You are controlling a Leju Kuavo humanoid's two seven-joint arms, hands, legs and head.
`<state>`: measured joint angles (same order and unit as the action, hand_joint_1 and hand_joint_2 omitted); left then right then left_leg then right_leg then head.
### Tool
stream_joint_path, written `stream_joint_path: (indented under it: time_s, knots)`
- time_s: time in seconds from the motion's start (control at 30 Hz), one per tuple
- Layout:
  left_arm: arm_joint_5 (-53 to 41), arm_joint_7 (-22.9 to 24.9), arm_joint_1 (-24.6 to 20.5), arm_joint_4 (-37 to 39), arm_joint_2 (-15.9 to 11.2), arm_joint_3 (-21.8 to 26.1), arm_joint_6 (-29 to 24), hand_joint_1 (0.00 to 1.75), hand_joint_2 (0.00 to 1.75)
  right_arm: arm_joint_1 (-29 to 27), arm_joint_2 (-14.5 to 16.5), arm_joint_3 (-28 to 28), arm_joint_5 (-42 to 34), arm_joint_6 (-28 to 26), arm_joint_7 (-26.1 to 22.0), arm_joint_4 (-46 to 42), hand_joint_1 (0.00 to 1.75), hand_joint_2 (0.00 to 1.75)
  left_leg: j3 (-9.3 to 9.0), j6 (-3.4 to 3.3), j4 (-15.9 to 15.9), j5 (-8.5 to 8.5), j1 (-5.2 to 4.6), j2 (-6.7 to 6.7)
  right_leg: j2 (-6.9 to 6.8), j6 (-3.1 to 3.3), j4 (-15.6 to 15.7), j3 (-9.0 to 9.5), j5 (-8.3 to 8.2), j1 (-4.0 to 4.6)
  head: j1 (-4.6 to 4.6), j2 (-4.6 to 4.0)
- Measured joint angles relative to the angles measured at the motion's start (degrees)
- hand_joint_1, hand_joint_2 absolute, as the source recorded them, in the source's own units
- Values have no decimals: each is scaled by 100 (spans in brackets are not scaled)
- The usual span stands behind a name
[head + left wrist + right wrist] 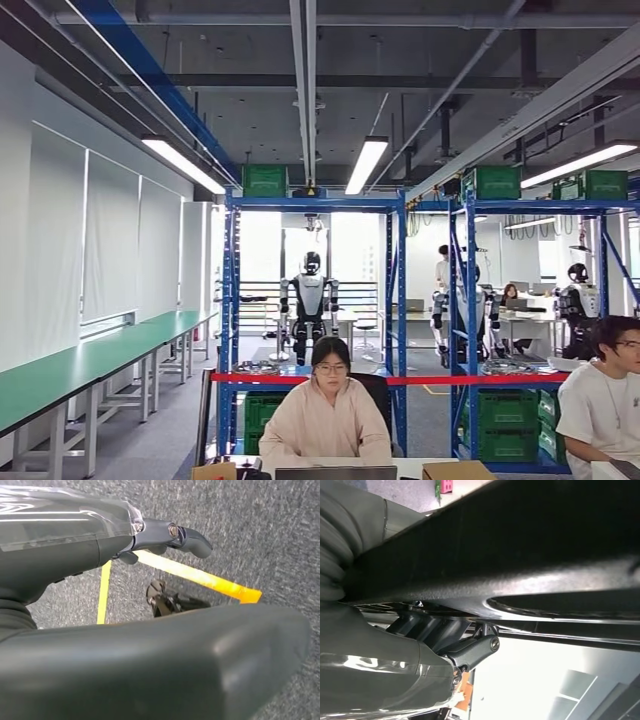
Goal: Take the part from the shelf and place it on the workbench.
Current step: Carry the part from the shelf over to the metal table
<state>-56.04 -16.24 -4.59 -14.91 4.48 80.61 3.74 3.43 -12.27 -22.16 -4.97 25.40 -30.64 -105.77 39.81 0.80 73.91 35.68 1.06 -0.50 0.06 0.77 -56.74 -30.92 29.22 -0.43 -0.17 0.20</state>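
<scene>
Straight ahead in the head view stands a blue shelf rack (230,300), some way off. Flat silvery round parts lie on its middle level, one (256,368) on the left bay and another (504,367) on the right bay. A long green-topped workbench (90,362) runs along the left wall. In the left wrist view my left hand (151,535) hangs over grey carpet, fingers (190,537) stretched out and holding nothing. My right hand (444,647) is raised in the right wrist view, its fingers (478,647) closed around a large black part.
A red tape barrier (423,380) stretches across the rack. A person in pink (326,420) sits at a desk right in front of me, and a person in white (604,405) sits at the right. Other humanoid robots (308,300) stand behind the rack. Yellow floor tape (203,577) lies under my left hand.
</scene>
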Motion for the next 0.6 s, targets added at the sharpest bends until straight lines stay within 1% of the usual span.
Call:
stream_joint_path:
  time_s: [0.03, 0.07, 0.1, 0.13, 0.17, 0.2, 0.27, 0.3, 0.33, 0.37, 0.4, 0.43, 0.47, 0.5, 0.53, 0.57, 0.6]
  knots:
    - [0, 0, 3, 0, -2, 0, -1, 0, 175, -7, 0, -1, 1, 0, -1, 0, 175, 175, -76, -3, -252, -226, 3, 2, 5, -12, -2, 47, 34, -2, 0, 0]
    - [0, 0, 3, 0, -3, 0, -2, 0, 175, -12, 1, -2, 1, 0, -1, 0, 175, 175, -226, -11, -651, -489, 5, 6, 8, -32, -6, 98, 76, -3, 0, 0]
    - [-1, 0, 1, 0, -5, 0, -2, 0, 175, -14, 0, -2, 1, 0, -2, 0, 175, 175, -379, -26, -1011, -675, 0, 11, 10, -60, -14, 139, 118, 6, 0, 0]
    - [0, 1, -5, 0, -6, 0, -1, 0, 175, -14, 0, -2, 3, 0, -2, -1, 175, 175, -495, -52, -1275, -770, -7, 14, 13, -93, -29, 159, 154, 17, -1, 0]
    - [0, 0, -9, 0, -6, 0, -1, 0, 175, -14, 0, -2, 6, 0, -2, -1, 175, 175, -551, -79, -1407, -783, -18, 16, 15, -125, -37, 164, 179, 25, -1, 1]
    - [0, 0, -10, 0, -6, 0, 0, 0, 175, -14, 0, -2, 8, 0, -2, -2, 175, 175, -564, -110, -1428, -742, -32, 14, 18, -156, -39, 163, 192, 31, -1, 1]
    - [-1, -1, -2, 0, -6, 0, 0, 0, 175, -16, 0, 0, 8, -1, -2, -8, 175, 175, -576, -172, -1457, -716, -25, 9, 17, -210, -42, 173, 227, 21, 0, 1]
    - [-1, -1, -2, 0, -8, 0, -1, 0, 175, -12, -1, 2, 8, -1, -3, -15, 175, 175, -590, -204, -1467, -707, -13, 7, 14, -239, -120, 149, 285, 16, 1, 1]
    - [0, -3, -6, 0, -9, 0, -1, 0, 175, -8, -1, 3, 7, -2, -3, -23, 175, 175, -607, -233, -1476, -698, 0, 8, 11, -267, -315, 62, 393, 11, 1, 1]
    - [1, -4, -12, 0, -10, 0, -2, 0, 175, -6, -1, 4, 7, -3, -4, -29, 175, 175, -622, -258, -1480, -686, 4, 8, 8, -293, -634, -99, 542, 4, 1, 1]
    - [1, -5, -17, 0, -12, 0, -2, 0, 175, -5, -1, 4, 8, -3, -4, -29, 175, 175, -634, -278, -1481, -669, 3, 8, 7, -311, -1051, -329, 708, -1, 0, 1]
    - [1, -5, -16, 0, -11, 0, -1, 0, 175, -6, -1, 3, 10, -2, -4, -23, 175, 175, -650, -289, -1480, -651, -1, 8, 7, -322, -1453, -566, 832, -4, -1, 0]
    - [1, -4, -12, 0, -10, 0, 1, 0, 175, -8, -1, 2, 19, -1, -3, -14, 175, 175, -673, -296, -1480, -629, -5, 7, 7, -325, -1721, -751, 862, -5, -1, 0]
    - [0, -4, -7, 0, -9, 0, 2, 0, 175, -4, -1, 0, 35, 0, -1, -3, 175, 175, -709, -297, -1479, -605, -10, 3, 7, -319, -1776, -838, 769, -4, -1, 0]
    - [-2, -4, -4, 0, -8, -1, 2, 0, 175, 9, -1, -3, 57, 0, 3, 8, 175, 175, -755, -295, -1479, -576, -17, -3, 8, -301, -1584, -807, 557, -1, -1, 0]
    - [-10, -4, -3, 0, -7, -2, 1, 0, 175, 36, -1, -7, 84, -3, 9, 19, 175, 175, -810, -289, -1481, -543, -25, -10, 9, -266, -1197, -687, 267, 7, -1, 0]
    - [-20, -5, -5, 1, -1, -4, 1, 0, 175, 80, -1, -11, 118, -14, 22, 33, 175, 175, -855, -278, -1488, -513, -32, -15, 12, -216, -818, -548, 38, 19, 1, 0]
